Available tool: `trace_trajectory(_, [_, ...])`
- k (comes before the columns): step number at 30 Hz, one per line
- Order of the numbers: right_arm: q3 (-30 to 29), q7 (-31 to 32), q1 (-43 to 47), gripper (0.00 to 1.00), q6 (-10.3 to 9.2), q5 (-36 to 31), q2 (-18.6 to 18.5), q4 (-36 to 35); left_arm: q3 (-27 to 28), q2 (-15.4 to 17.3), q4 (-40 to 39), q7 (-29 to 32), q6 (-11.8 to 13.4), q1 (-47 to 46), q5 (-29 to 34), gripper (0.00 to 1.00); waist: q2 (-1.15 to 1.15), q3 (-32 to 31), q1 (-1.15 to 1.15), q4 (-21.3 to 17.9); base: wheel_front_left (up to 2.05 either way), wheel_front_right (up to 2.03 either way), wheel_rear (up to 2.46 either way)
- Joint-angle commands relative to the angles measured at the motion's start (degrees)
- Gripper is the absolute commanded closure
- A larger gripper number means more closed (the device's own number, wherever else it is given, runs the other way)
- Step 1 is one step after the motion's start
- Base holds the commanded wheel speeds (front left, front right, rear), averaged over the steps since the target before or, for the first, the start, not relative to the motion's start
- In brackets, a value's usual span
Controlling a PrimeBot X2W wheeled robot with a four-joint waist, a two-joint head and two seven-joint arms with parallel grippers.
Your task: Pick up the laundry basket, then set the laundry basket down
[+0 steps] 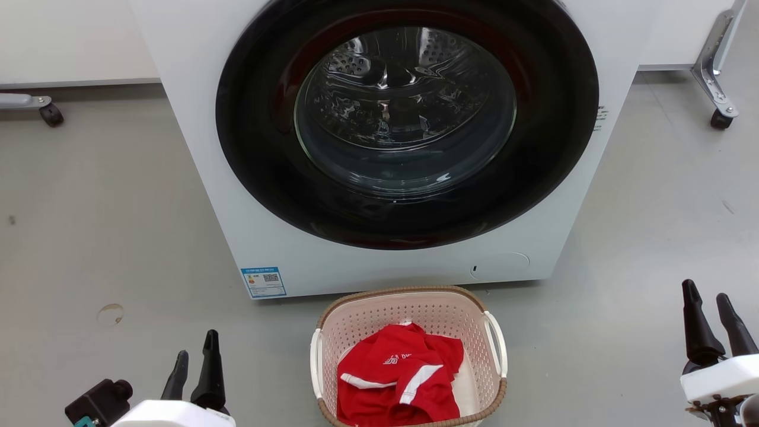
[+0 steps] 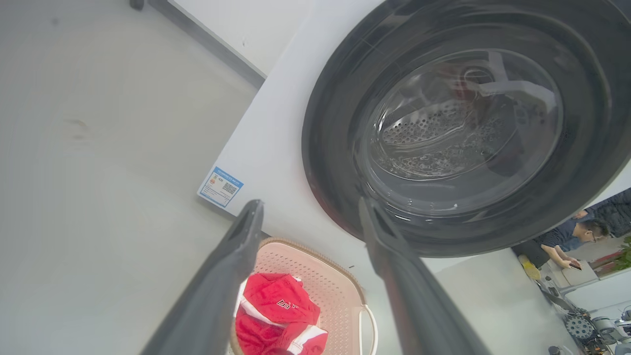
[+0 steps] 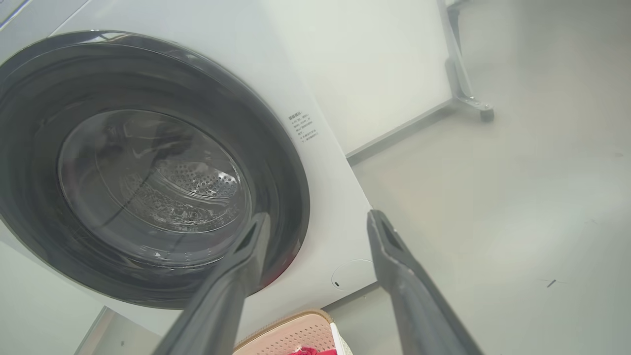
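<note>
The laundry basket (image 1: 450,323) stands on the floor just in front of the washing machine, pale pink and perforated, with a brown woven-look rim and white side handles. A red garment with white stripes (image 1: 400,379) lies inside it. My left gripper (image 1: 195,353) is low at the basket's left, open, apart from it. My right gripper (image 1: 708,308) is well off to the basket's right, open and holding nothing. The basket (image 2: 325,276) appears between the left gripper's (image 2: 310,207) spread fingers, and its rim (image 3: 291,330) peeks in below the right gripper (image 3: 318,219).
A white front-loading washing machine (image 1: 284,249) with a closed dark round door (image 1: 409,118) stands right behind the basket. Wheeled frame legs (image 1: 717,89) stand at the back right, a caster (image 1: 50,114) at the back left. A person (image 2: 577,236) sits far off.
</note>
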Motion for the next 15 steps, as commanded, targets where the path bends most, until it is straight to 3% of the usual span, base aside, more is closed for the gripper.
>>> trace_trajectory(1, [0.80, -1.04, -2.20, 0.00, 0.21, -1.93, -1.65, -1.89, 0.65, 0.96, -2.02, -0.79, 0.66, -0.82, 1.76, 0.00, 0.00, 0.00, 0.00, 0.01, 0.00, 0.00, 0.00])
trace_trajectory(15, [1.84, -3.40, -2.27, 0.00, 0.25, -11.49, -2.16, -3.10, -1.72, 2.34, -3.44, -2.90, 3.06, -0.41, 9.81, 0.00, 0.00, 0.01, 0.00, 0.01, 0.00, 0.00, 0.00])
